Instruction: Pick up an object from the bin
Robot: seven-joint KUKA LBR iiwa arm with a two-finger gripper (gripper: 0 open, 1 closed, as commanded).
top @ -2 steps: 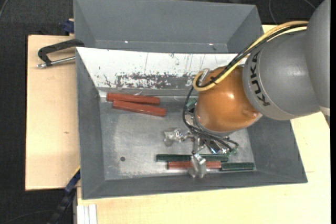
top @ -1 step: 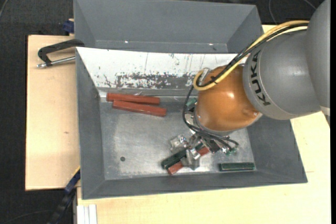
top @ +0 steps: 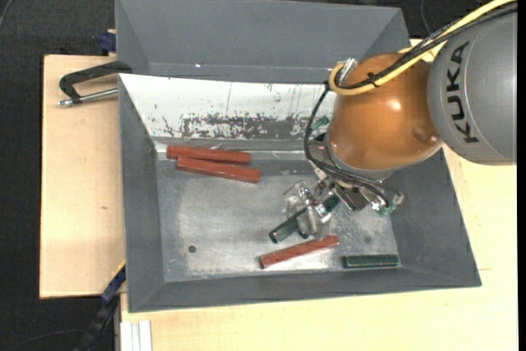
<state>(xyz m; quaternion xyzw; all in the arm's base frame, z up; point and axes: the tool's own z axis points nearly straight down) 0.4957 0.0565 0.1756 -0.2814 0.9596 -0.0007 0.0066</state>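
Observation:
My gripper (top: 308, 206) is low in the bin's right half, just under the orange wrist cover. A short dark green stick (top: 284, 232) lies at an angle right at its lower left tip, touching or nearly touching it. Just below that stick lies a red stick (top: 297, 251), slanting up to the right. Another dark green stick (top: 371, 261) rests flat near the front right corner.
Two longer red sticks (top: 212, 161) lie side by side against the back left of the floor. A small dark speck (top: 191, 250) marks the left front floor. The arm and its orange cover overhang the bin's right side.

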